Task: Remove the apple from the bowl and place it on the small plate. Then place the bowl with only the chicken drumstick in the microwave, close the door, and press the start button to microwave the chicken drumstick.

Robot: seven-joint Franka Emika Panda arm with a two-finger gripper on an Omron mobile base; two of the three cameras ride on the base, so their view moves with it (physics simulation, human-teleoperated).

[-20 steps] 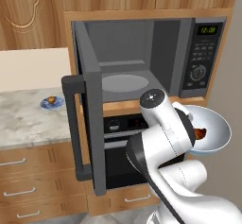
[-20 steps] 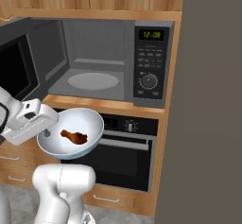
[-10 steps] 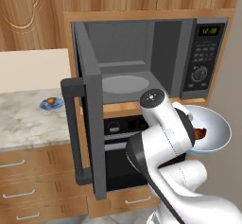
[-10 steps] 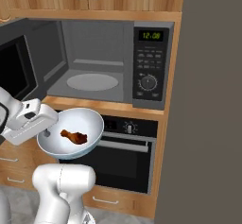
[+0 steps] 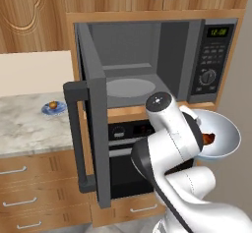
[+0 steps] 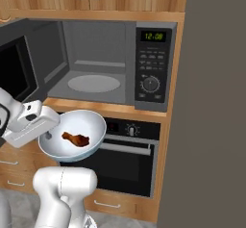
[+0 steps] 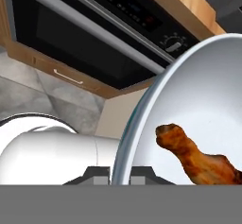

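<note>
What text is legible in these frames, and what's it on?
"12:08", green digits on the microwave display at the top of its control panel, as read in the right base view; in the left base view the same display is too blurred to confirm.
Keypad buttons under the display: marks too small to read.
Dial markings: too small to read.
Oven panel red indicators: blurred, unreadable.
No other text.

The door (image 5: pixel 93 143) stood open. The bowl (image 5: pixel 224 136), holding the chicken drumstick (image 5: pixel 208 138), hung below the microwave (image 5: pixel 157 60). The apple (image 5: pixel 52 104) sat on the small plate (image 5: pixel 53 109).
</note>
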